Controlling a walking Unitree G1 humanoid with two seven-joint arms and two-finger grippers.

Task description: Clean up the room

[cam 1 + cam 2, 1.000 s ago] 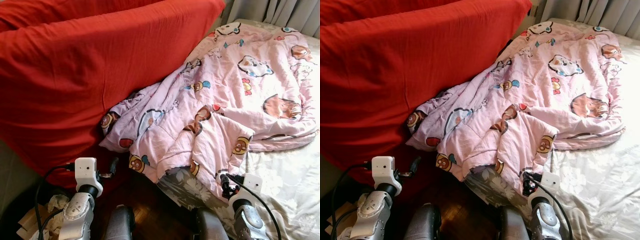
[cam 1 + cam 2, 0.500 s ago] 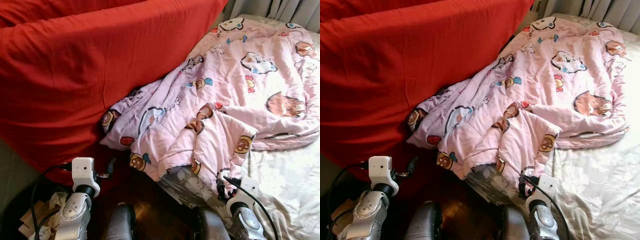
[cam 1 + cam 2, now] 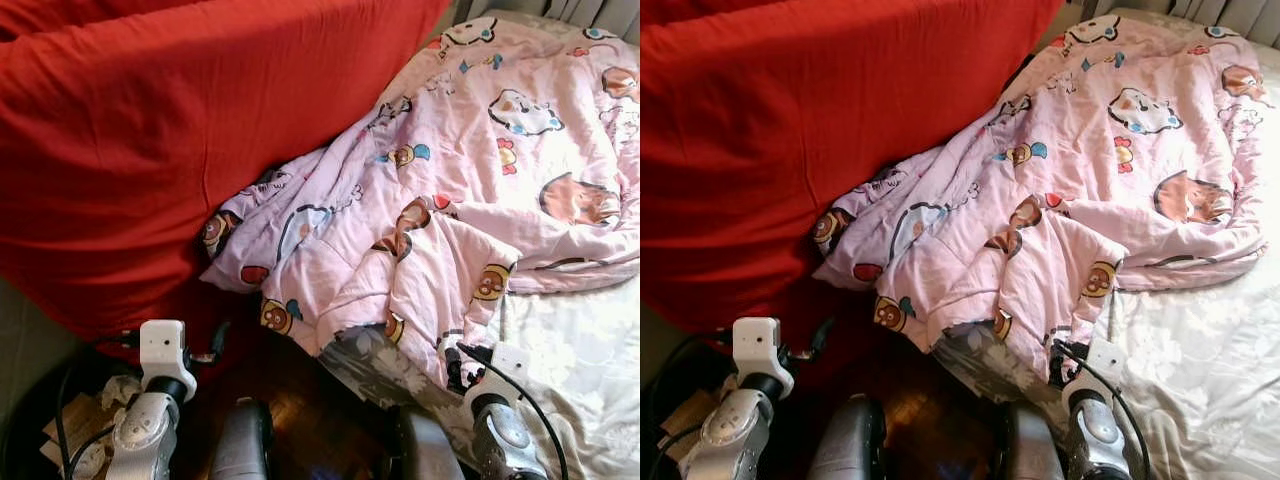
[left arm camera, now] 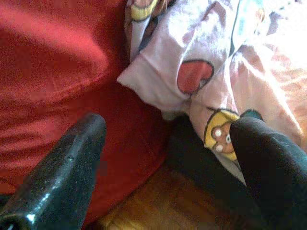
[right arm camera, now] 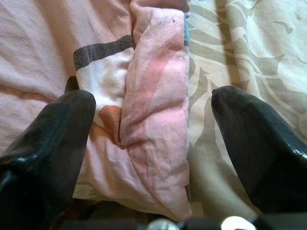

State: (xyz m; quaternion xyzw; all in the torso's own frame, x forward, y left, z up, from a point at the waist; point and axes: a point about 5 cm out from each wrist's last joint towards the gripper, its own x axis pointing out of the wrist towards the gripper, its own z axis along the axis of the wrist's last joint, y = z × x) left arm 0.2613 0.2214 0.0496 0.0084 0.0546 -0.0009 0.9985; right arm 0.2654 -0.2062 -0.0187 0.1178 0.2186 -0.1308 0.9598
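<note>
A pink quilt with cartoon prints (image 3: 450, 190) lies crumpled on the bed, and its near edge droops over the bed's corner towards the floor. My right gripper (image 3: 455, 372) is at that hanging edge. In the right wrist view it is open (image 5: 153, 139), and a folded hem of the quilt (image 5: 153, 96) lies between its black fingers (image 5: 48, 143). My left gripper (image 3: 215, 340) is held up above the floor and open (image 4: 168, 158). It points at the quilt's lower corner (image 4: 192, 76), which rests against the red cover.
A big red cloth-covered bulk (image 3: 150, 130) stands at the left, touching the quilt. Dark wooden floor (image 3: 300, 410) lies between it and the bed. Crumpled paper and cardboard (image 3: 85, 425) sit at the lower left. A pale floral sheet (image 3: 575, 350) covers the mattress on the right.
The whole picture has shifted a little, so the camera moved. Both grippers stay about where they were beside the quilt's hanging edge.
</note>
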